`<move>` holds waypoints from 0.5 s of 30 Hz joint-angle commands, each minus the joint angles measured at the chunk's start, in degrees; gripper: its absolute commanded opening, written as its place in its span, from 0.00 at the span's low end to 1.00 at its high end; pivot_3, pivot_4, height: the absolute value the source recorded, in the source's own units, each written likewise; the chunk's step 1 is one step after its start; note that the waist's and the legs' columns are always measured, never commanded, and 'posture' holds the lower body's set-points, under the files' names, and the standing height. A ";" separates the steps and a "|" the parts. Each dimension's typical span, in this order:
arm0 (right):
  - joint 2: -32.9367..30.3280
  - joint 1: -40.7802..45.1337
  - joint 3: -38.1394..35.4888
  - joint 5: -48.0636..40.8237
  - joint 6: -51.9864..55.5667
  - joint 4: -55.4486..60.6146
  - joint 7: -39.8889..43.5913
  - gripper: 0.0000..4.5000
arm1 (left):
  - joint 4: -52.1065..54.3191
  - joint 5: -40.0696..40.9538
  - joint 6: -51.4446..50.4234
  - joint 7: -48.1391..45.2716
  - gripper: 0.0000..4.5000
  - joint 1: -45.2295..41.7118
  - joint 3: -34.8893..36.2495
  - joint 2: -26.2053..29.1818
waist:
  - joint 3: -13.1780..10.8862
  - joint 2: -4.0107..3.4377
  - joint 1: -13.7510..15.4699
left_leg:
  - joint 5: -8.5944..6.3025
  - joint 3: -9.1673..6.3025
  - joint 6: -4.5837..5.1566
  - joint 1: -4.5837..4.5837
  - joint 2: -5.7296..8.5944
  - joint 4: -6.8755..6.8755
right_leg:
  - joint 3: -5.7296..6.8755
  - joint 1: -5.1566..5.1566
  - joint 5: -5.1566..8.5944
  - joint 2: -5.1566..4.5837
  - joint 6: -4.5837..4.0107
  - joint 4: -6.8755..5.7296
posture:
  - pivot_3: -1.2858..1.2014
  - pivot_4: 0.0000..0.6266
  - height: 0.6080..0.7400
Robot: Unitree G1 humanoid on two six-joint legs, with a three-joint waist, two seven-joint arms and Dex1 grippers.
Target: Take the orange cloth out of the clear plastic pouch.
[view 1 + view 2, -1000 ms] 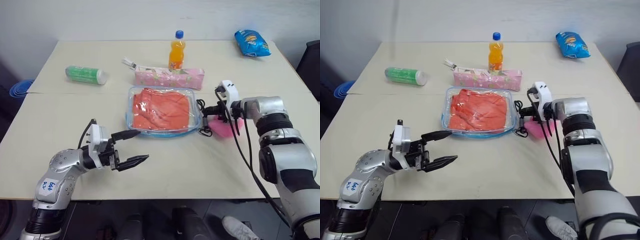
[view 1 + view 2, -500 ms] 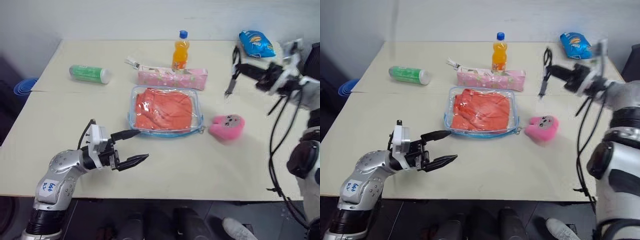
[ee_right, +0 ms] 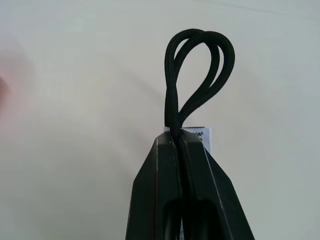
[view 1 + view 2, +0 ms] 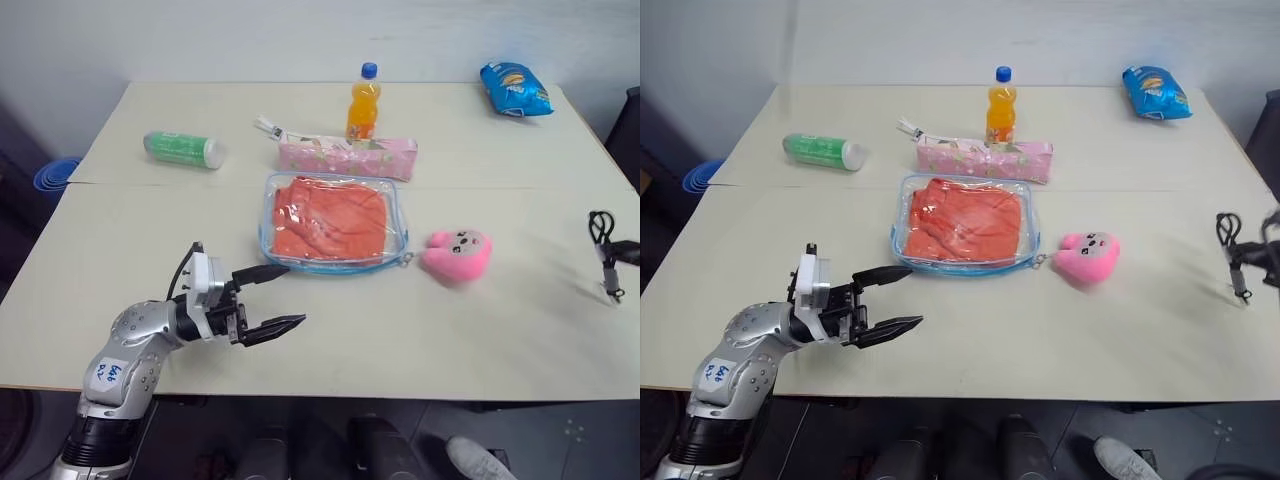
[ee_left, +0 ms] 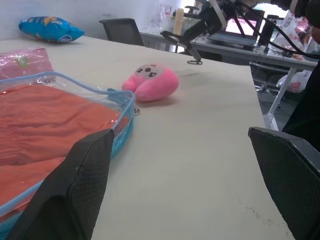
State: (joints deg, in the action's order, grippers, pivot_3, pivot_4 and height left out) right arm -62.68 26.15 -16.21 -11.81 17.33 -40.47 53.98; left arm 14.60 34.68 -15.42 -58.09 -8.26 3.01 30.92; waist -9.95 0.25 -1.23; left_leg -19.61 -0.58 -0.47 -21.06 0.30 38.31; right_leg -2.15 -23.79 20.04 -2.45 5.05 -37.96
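While the pouch lies untouched, I have my left gripper (image 4: 268, 298) low in the lower left of the head view, fingers spread wide and empty, pointing toward the near corner of the clear plastic pouch (image 4: 334, 262); I read that as a ready stance for pinning or pinching the bag. In the centre of the frame the pouch lies flat on the table (image 4: 150, 240), and the orange cloth (image 4: 334, 217) is inside it, crumpled and filling most of the bag, so nothing has come out yet. Just right of the pouch sits a pink plush toy (image 4: 456, 252), close to the zipper end but apart from it. At the far right edge my right gripper (image 3: 178, 137) is clenched on a black cord loop (image 3: 197, 75) with a small white tag, well away from the pouch, which I judge keeps that arm clear.
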 commanded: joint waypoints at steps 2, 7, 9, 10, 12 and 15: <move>2.13 -3.92 -6.61 -2.68 -12.71 -2.47 -1.03 0.29 | -1.80 -1.19 1.70 -1.46 1.00 -1.15 0.38 0.73 | 0.00 0.00 -0.39 | 0.02 0.01 -0.01 0.04 0.00 0.03 | -0.03 0.04 0.00 0.01 0.00 0.00 | 0.52 0.24 1.00; 2.13 -13.30 -14.28 -7.12 -15.83 6.10 1.94 0.65 | -9.26 -4.16 5.89 -2.73 1.00 -2.32 4.09 4.10 | -0.02 -0.03 -0.32 | 0.02 -0.01 0.01 0.11 -0.01 0.05 | -0.04 0.10 0.00 0.02 0.00 0.00 | 0.52 0.24 1.00; 4.17 -19.30 -17.88 -9.78 -16.72 14.79 3.31 0.80 | -13.93 -6.82 10.41 -3.56 1.00 -2.75 5.68 6.15 | -0.01 -0.04 -0.34 | 0.02 -0.06 0.01 0.12 -0.02 -0.02 | 0.00 0.10 0.00 0.03 0.00 0.01 | 0.52 0.24 1.00; 5.42 -22.16 -18.76 -10.53 -17.19 19.40 3.49 0.88 | -16.31 -8.21 12.94 -3.72 1.00 -3.23 6.34 6.92 | -0.01 -0.03 -0.41 | 0.01 -0.04 0.01 0.13 -0.02 -0.07 | -0.02 0.10 0.00 0.03 0.00 0.03 | 0.52 0.24 1.00; 11.16 -29.18 -19.25 -16.06 -16.99 35.28 4.79 0.99 | -22.24 -11.82 19.03 -3.35 1.00 -5.34 7.64 9.00 | -0.04 0.06 -0.41 | 0.01 -0.08 0.01 0.22 -0.06 -0.13 | 0.01 0.17 0.00 0.05 0.00 0.08 | 0.52 0.24 1.00; 19.56 -36.83 -16.39 -21.42 -18.42 53.50 5.32 0.99 | -29.95 -17.59 25.89 -3.41 1.00 -9.61 6.35 11.85 | -0.06 0.11 -0.26 | -0.02 -0.31 0.03 0.36 -0.09 -0.19 | 0.15 0.36 0.00 0.07 0.00 0.08 | 0.52 0.24 1.00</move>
State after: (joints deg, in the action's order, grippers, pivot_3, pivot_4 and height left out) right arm -44.29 -9.24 -32.81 -30.35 0.88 4.35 59.28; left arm -13.20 19.95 5.92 -61.16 -16.25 8.94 41.31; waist -10.01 0.36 -1.49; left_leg -19.63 -0.88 -0.44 -20.70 0.26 38.11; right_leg -2.02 -23.44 20.03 -2.43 5.05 -37.89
